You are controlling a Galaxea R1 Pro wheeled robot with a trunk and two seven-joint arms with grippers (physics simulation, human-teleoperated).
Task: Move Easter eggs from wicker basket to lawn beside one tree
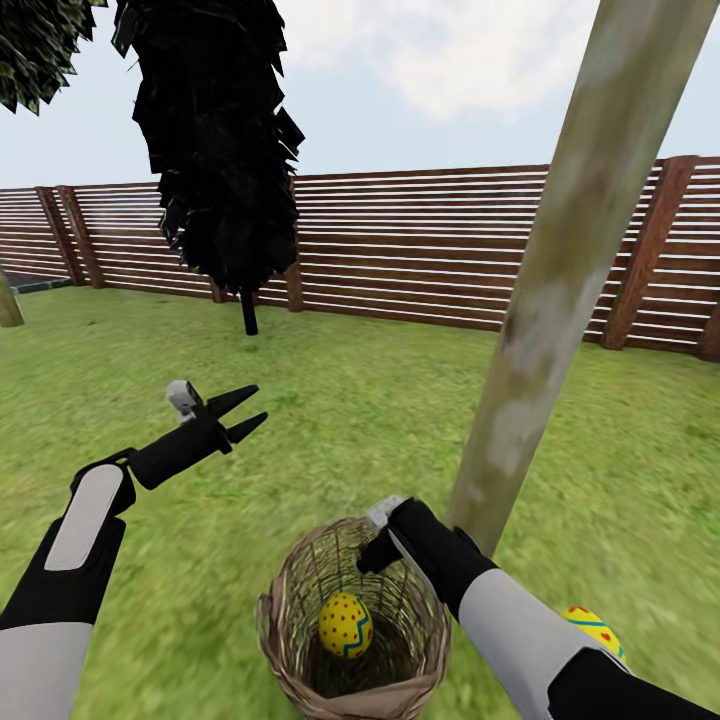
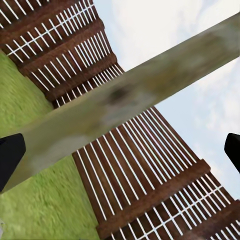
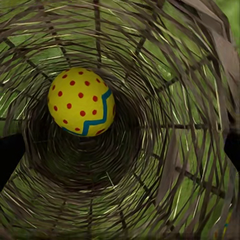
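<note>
The wicker basket (image 1: 352, 625) stands upright on the lawn (image 1: 400, 420) closest to the camera and serves as the reference point for all positions below. One Easter egg (image 1: 346, 624), yellow with red dots and a blue zigzag band, lies inside the basket on its bottom; the right wrist view shows the same egg (image 3: 81, 102) resting against the woven wall (image 3: 190, 125), with no other egg visible in the basket. The right gripper (image 1: 378, 545) is positioned at the basket's far rim, pointing down into the opening; its fingers sit at opposite edges of the right wrist view, spread wide, with nothing between them. A second egg (image 1: 594, 628) lies on the grass outside the basket, on its right, partly hidden behind the right forearm. The tree (image 1: 560, 270), with a pale mottled trunk, rises from the grass just behind the basket and to its right, near that second egg. The left gripper (image 1: 243, 412) hovers above the grass to the left of and beyond the basket, its fingers spread apart and empty. A black-foliaged tree (image 1: 215, 140) stands well beyond the basket, and behind it the slatted wooden fence (image 1: 420, 250) closes the garden.
</note>
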